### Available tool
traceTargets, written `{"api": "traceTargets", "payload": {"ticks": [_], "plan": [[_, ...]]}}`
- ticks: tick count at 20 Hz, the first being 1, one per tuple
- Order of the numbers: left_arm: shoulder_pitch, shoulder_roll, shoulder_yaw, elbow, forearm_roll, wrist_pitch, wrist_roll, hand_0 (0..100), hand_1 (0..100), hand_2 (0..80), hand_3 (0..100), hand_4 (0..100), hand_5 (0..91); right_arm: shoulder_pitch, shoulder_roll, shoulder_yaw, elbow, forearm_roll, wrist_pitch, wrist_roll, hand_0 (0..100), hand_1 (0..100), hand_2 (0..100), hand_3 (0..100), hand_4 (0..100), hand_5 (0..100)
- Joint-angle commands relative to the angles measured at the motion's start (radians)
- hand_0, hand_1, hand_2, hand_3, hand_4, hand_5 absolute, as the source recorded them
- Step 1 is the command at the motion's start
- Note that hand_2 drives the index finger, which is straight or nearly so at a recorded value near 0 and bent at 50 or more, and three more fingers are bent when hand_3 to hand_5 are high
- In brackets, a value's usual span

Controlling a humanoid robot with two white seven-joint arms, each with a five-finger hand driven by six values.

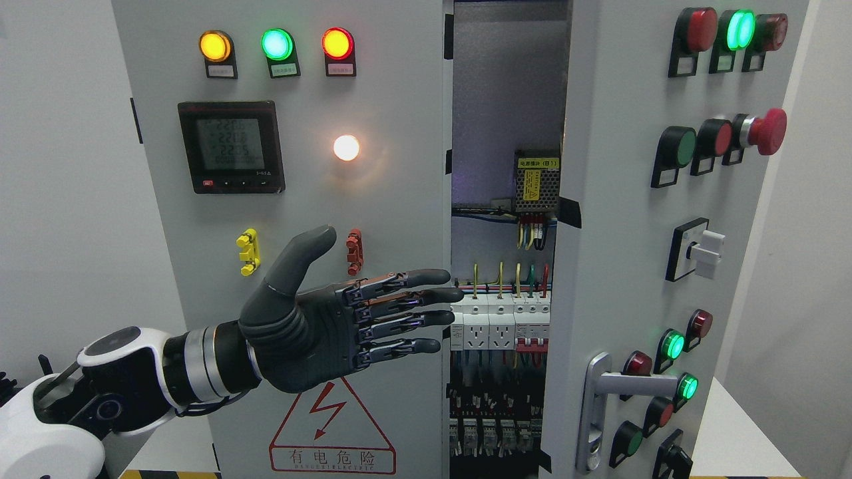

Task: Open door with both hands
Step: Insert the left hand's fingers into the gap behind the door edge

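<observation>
A grey electrical cabinet fills the head view. Its right door [619,219] stands swung partly outward, with a silver lever handle [602,399] low on it. The left door [393,219] is flush with the cabinet front. My left hand [393,313] is dark grey and comes in from the lower left. It is held flat in front of the left door, fingers straight and spread, thumb up. The fingertips [442,296] reach the left door's right edge at the gap. Nothing is in the hand. My right hand is out of view.
Through the gap show breakers and coloured wires [499,319] and a power supply [536,181]. The left door carries lamps, a meter [231,146] and a red warning triangle [331,429]. The right door carries buttons and a red emergency stop [765,131].
</observation>
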Motion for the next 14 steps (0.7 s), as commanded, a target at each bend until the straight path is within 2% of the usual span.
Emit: {"api": "traceTargets", "payload": {"ticks": [1,14], "plan": [[-0.036,-0.069,-0.032,0.016,0.001,0.002,0.001,0,0,0.0,0,4,0.0,0.0,0.0,0.0,-0.001,0.0,0.0,0.0,0,0,0,0,0,0],[-0.028,-0.07,-0.035,0.023,0.012,0.002,0.001,0,0,0.0,0,4,0.0,0.0,0.0,0.0,0.001,0.0,0.0,0.0,0,0,0,0,0,0]]}}
